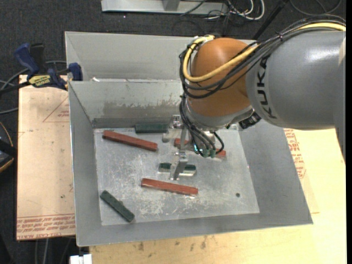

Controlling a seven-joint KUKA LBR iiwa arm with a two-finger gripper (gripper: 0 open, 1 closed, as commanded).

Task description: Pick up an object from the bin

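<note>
My gripper (179, 166) reaches down from under the arm's orange dome to the middle of the bin floor. Its tip is on a short dark green block (188, 170), whose ends show on either side of it. Just in front of that lies a red-brown bar (169, 187), flat and nearly level. A small red piece (220, 153) peeks out to the right, partly hidden by the gripper's body and cables.
A longer red-brown bar (129, 140) lies slanted at the left rear. A dark green bar (149, 128) rests against the back wall, and another dark green bar (116, 206) lies at the front left corner. The arm covers the bin's right rear.
</note>
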